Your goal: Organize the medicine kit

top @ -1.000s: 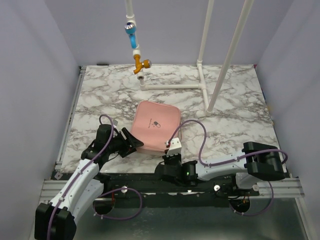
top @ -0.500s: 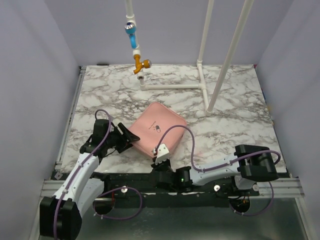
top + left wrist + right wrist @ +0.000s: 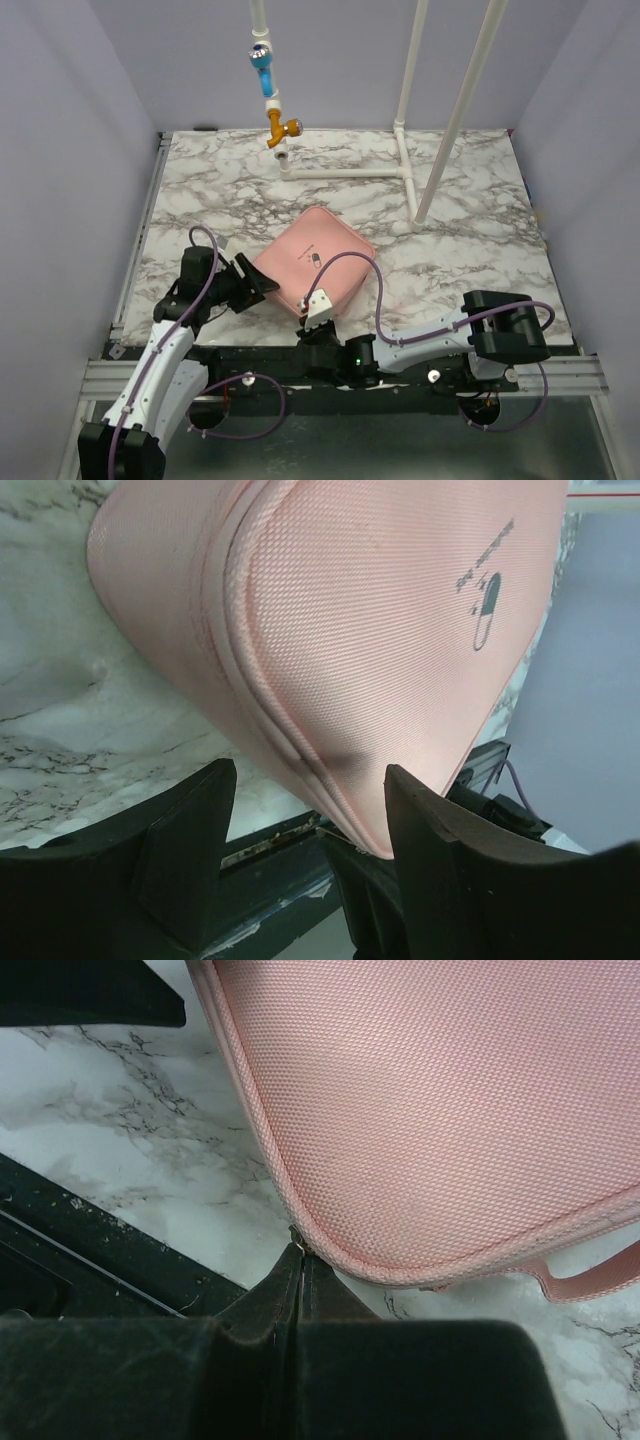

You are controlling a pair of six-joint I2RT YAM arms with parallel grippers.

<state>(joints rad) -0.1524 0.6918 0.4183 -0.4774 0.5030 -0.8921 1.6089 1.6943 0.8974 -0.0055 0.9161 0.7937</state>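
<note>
I have the left claw (image 3: 262, 287) partly open. On its wrist camera the kit (image 3: 380, 630) fills the space ahead of it, with one rounded corner poking down between the two fingers (image 3: 190, 840). I can't tell whether either finger touches the fabric. The pill logo sits beyond the claw, up and to its right.

My right claw (image 3: 299, 1260) is closed, fingers pressed flat together. Their tips sit right against the kit's piped edge seam at a corner. There's a tiny metallic glint at the very tips, but I can't tell whether it is pinched. A pink strap (image 3: 590, 1272) sticks out of the kit's edge off to the right of this claw.

From the overhead view the kit (image 3: 318, 255) lies closed on the marble table (image 3: 470, 230), turned like a diamond. It is just ahead of both claws, the left claw at its left corner and the right claw (image 3: 311, 298) at its near corner.
</note>
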